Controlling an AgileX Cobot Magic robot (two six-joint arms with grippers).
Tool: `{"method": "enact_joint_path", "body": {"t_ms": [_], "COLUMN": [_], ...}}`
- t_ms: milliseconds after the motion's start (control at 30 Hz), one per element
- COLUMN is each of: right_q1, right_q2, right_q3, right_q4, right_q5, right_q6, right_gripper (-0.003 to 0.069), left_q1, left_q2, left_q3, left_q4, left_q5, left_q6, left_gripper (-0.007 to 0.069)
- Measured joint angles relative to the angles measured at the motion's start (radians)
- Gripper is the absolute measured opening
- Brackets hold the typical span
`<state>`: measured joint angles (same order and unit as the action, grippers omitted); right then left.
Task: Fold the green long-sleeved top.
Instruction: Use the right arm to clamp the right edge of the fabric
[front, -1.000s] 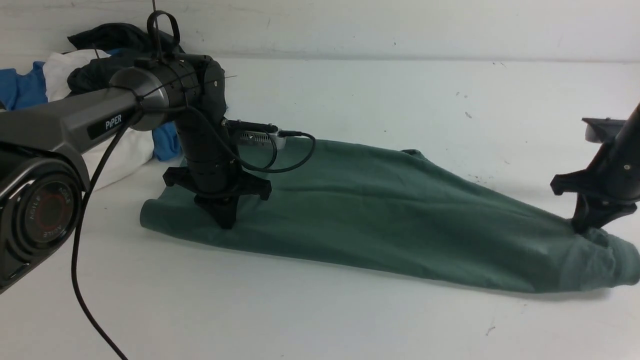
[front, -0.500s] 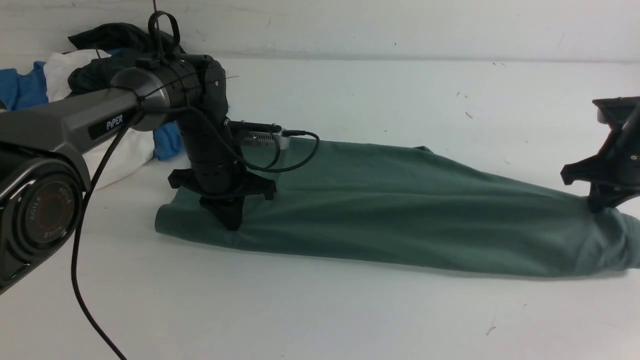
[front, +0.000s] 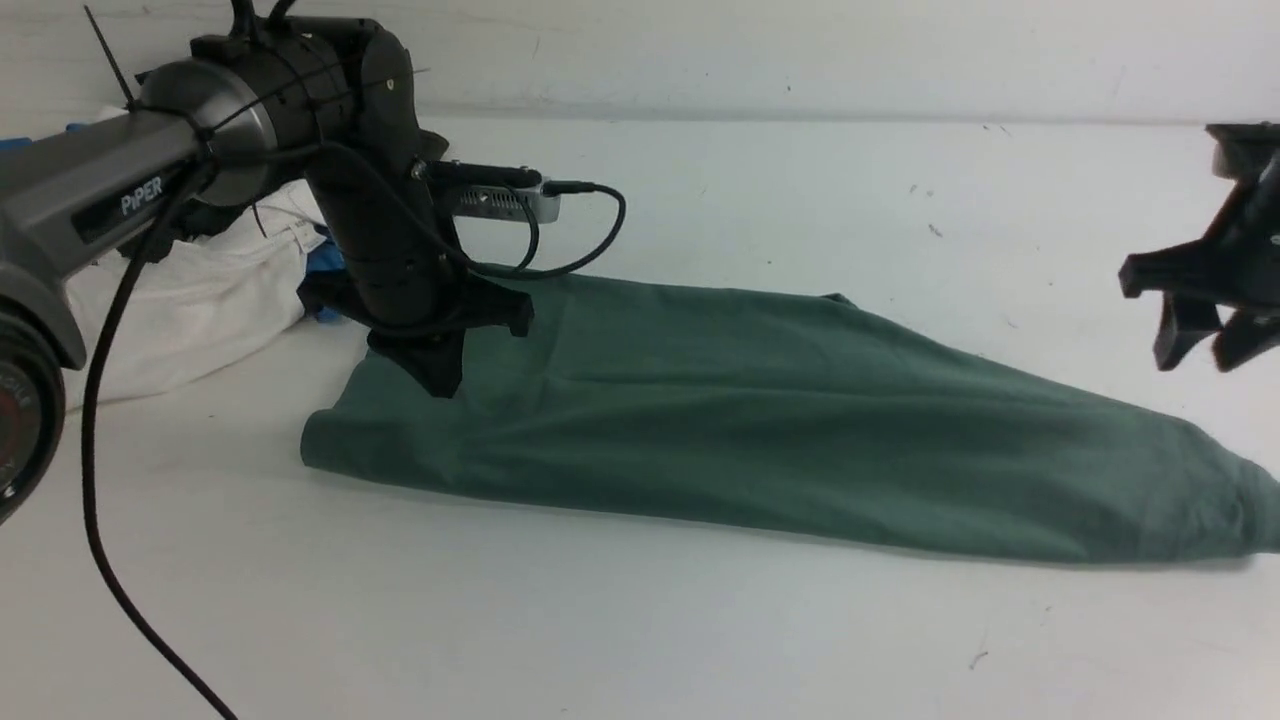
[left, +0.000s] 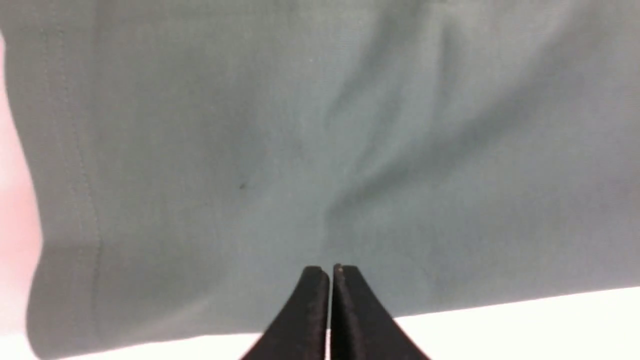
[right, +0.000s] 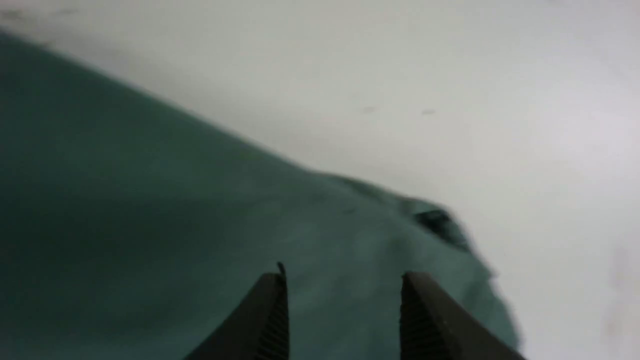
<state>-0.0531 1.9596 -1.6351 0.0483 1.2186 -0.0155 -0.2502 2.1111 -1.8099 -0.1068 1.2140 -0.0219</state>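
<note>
Nearest the camera, a black cable (front: 95, 470) is seen hanging from the left arm (front: 90, 190) and crossing the white table (front: 700, 630). Part of the clothing pile at the far left is hidden by that arm; behind it a white garment (front: 200, 300) and a scrap of blue garment (front: 325, 270) are made out.

The green long-sleeved top (front: 800, 440) is laid flat across the middle of the table, from below the left arm to the right edge of the front view. The left gripper (front: 440, 385) is held just above the top's left end, close to its near edge. In the left wrist view its jaws are pressed together with nothing between them, and the cloth (left: 320, 150) is spread beneath. The right gripper (front: 1200, 355) is held in the air above and beyond the top's narrow right end, clear of it. Its jaws are parted and nothing is gripped; the fabric (right: 150, 225) is seen below them.

The top is folded into a long band, wide at the left and tapering to the right. A stitched hem is shown along one edge in the left wrist view. A dark opening at the fabric's end in the blurred right wrist view may be a cuff or the neck.
</note>
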Motion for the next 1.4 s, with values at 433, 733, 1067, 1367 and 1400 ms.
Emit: {"method": "enact_joint_path", "body": {"t_ms": [433, 733, 1067, 1367, 1400], "right_q1": [-0.025, -0.158, -0.214, -0.214, -0.214], "right_q2": [-0.010, -0.010, -0.030, -0.091, -0.091], "right_q3": [0.340, 0.333, 0.238, 0.163, 0.160], "right_q4": [-0.063, -0.023, 0.002, 0.046, 0.046], "right_q5": [-0.077, -0.078, -0.012, 0.000, 0.001], "right_q6": [0.026, -0.001, -0.034, -0.071, -0.073], "right_gripper": [-0.0014, -0.0014, -0.0015, 0.0007, 0.0031], "left_q1": [0.007, 0.035, 0.040, 0.048, 0.048], "left_q2": [0.078, 0.031, -0.155, -0.351, -0.373], "left_q3": [0.035, 0.181, 0.307, 0.366, 0.366], "left_q4": [0.053, 0.030, 0.021, 0.052, 0.052], "left_q5": [-0.003, -0.060, -0.038, -0.039, -0.038], "left_q6": [-0.015, -0.027, -0.033, -0.047, -0.051], "left_gripper": [-0.0004, -0.0004, -0.0004, -0.0004, -0.0004]}}
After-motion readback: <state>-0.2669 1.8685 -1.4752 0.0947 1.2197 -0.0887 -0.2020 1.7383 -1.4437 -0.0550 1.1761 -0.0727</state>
